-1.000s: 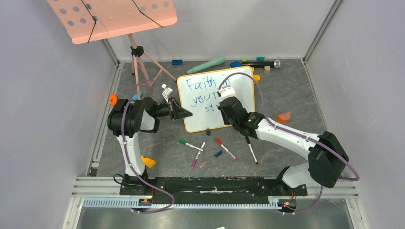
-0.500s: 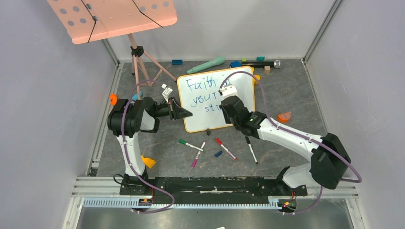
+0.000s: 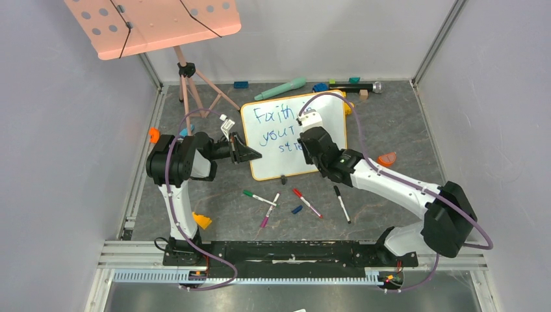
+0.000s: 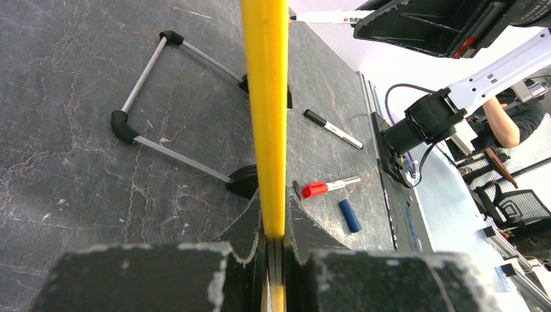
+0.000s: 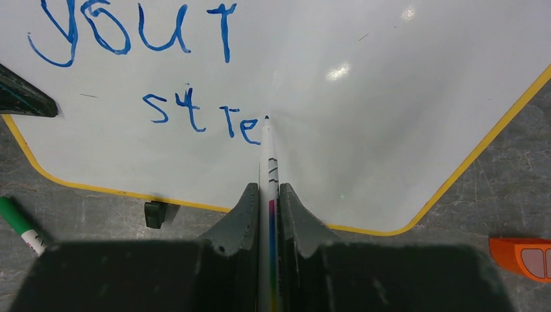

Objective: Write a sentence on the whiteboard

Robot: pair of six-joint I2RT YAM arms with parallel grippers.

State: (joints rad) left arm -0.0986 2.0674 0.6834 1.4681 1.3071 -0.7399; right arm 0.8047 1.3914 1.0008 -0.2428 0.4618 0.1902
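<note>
The whiteboard (image 3: 328, 114) with its orange-yellow frame stands tilted on the grey floor, also in the right wrist view (image 5: 390, 97). The sentence (image 3: 273, 127) in blue reads "Faith", "your", then "stre" (image 5: 201, 120). My right gripper (image 5: 269, 195) is shut on a white marker (image 5: 268, 162), its tip touching the board just right of the last "e". My left gripper (image 4: 273, 224) is shut on the whiteboard's yellow frame edge (image 4: 265, 97), at the board's left side in the top view (image 3: 247, 155).
Loose markers lie in front of the board: green (image 3: 256, 196), pink (image 3: 269, 209), red (image 3: 305, 202), black (image 3: 342, 204), plus a blue cap (image 3: 296, 209). A pink music stand (image 3: 156, 23) is at back left. Toys line the back wall. An orange piece (image 3: 387, 158) sits right.
My right gripper has moved slightly up with the marker; the writing on the third line has grown. The left arm has not moved.
</note>
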